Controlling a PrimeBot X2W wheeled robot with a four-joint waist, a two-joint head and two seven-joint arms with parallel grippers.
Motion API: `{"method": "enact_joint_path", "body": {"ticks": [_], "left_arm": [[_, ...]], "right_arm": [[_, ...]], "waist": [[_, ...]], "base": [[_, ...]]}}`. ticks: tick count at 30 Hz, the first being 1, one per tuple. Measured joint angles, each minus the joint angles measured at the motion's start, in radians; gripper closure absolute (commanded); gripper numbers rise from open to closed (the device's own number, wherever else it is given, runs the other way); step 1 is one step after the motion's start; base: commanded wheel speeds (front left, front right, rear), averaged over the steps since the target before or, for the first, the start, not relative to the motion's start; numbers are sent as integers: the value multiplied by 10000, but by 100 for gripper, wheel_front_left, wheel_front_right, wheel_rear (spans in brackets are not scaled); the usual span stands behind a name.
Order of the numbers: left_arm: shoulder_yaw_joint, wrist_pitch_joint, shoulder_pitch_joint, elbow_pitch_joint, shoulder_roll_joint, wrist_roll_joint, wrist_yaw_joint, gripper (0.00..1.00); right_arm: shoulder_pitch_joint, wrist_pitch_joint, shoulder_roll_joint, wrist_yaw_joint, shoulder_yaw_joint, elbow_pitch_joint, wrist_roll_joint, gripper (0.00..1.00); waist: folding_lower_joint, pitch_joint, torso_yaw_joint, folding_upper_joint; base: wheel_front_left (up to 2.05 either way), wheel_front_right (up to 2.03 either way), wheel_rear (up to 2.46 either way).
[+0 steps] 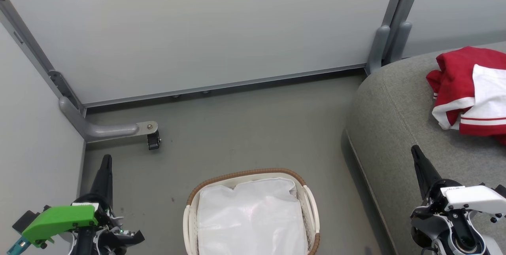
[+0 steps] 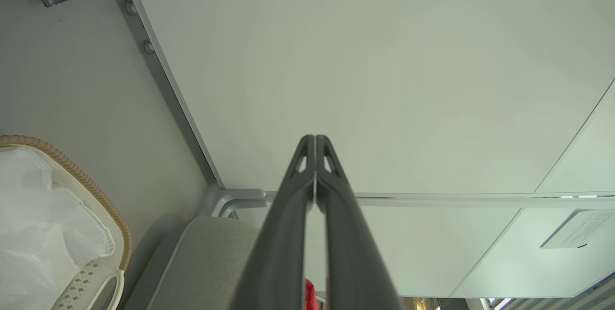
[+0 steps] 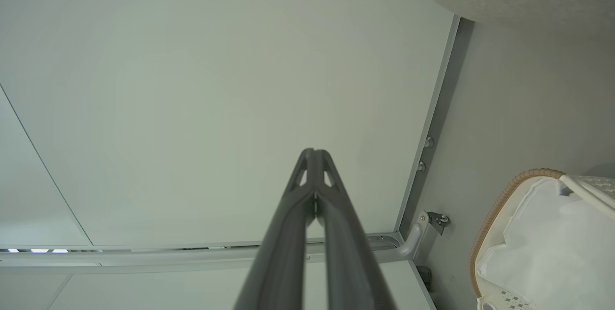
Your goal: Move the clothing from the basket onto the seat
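Clothing (image 1: 462,89) heaped on seat (image 1: 395,128) at 2 o'clock. Basket (image 1: 245,174) at 6 o'clock holds just its liner (image 1: 249,215). Left hand (image 1: 106,159) and right hand (image 1: 415,151) both pressed together, empty. Task looks done.

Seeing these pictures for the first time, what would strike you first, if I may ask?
The red jersey lies crumpled on the grey seat at the right. The white basket on the floor at bottom centre holds just its liner. The left gripper and right gripper are shut, empty.
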Motion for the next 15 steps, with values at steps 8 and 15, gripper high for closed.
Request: {"method": "enact_joint_path", "body": {"ticks": [8, 15], "left_arm": [[0, 0, -1, -2, 0, 0, -2, 100], [2, 0, -1, 2, 0, 0, -2, 100]], "right_arm": [[1, 0, 0, 0, 0, 0, -2, 100], [1, 0, 0, 0, 0, 0, 0, 100]], "waist": [[0, 0, 0, 0], [0, 0, 0, 0]], "base": [[0, 0, 0], [0, 0, 0]]}}
